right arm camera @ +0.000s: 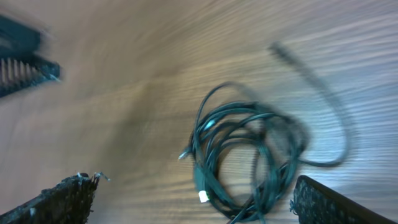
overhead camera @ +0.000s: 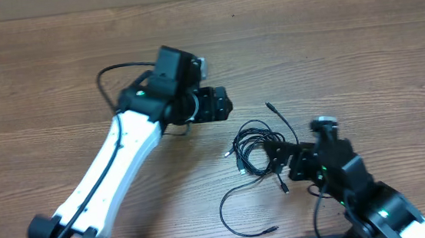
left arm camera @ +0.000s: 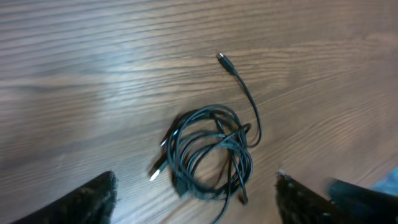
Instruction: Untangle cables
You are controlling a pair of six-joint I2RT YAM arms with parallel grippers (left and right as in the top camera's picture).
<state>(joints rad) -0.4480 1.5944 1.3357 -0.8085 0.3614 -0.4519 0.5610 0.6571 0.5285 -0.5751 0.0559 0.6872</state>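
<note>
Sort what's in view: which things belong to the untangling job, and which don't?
Job: cable bundle, its trailing strand, left gripper, right gripper.
Not the job: left arm's own black wire, wooden table.

The cables [overhead camera: 257, 147] lie bunched on the counter [overhead camera: 345, 46] between my two tools: right in front of my right tool [overhead camera: 276, 160], a little beyond my left tool [overhead camera: 225, 102]. A loose strand [overhead camera: 224, 210] trails beside my right tool.
</note>
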